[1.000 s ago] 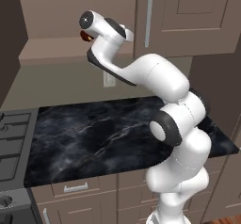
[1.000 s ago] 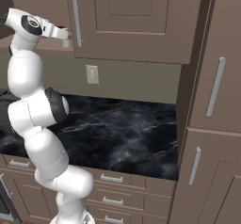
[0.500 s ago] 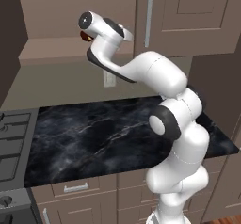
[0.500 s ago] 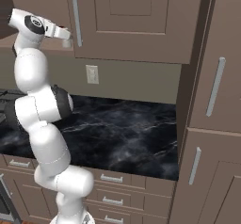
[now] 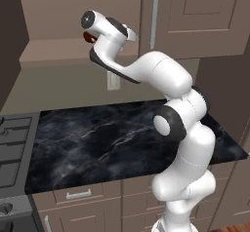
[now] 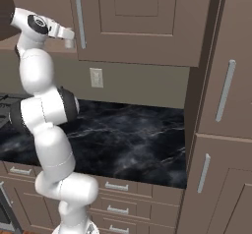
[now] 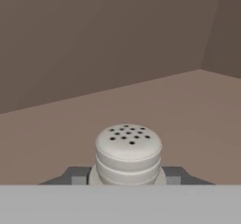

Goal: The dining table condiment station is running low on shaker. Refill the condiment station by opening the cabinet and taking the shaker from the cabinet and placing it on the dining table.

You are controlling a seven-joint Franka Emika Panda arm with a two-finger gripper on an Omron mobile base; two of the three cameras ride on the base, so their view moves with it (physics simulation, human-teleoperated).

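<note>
One small pale grey-white cylindrical shaker (image 7: 128,155) with a rounded, hole-dotted top sits at the bottom centre of the hand view, directly between the two dark finger tips (image 7: 77,175) of the claw. A tip shows on each side of its base and looks pressed against it (the lower body of the shaker is hidden behind the grey body of the gripper), so the two-finger gripper (image 7: 127,177) appears clenched on the shaker, with the cap standing up clear of the tips. Behind it lies a flat taupe-brown surface that meets plain brown walls at the back and at the right, with a corner at the upper right.

From the right base view the white arm reaches up and to the left, its hand held high beside the large taupe-brown cabinet (image 6: 147,21) with the recessed-panel door; the gripper (image 6: 69,41) is just left of the long vertical silver bar handle (image 6: 79,18). A small pale shape at the tips there may be the shaker, though it is too small to be certain.

From the left base view the hand is at the same height, in front of the brown shelf ledge left of the cabinet door, and a dark red round item (image 5: 89,37) peeks out just behind the wrist. Below the arm stretches the black marble worktop (image 5: 97,143) with white veins, above brown drawer fronts with short handles.
</note>
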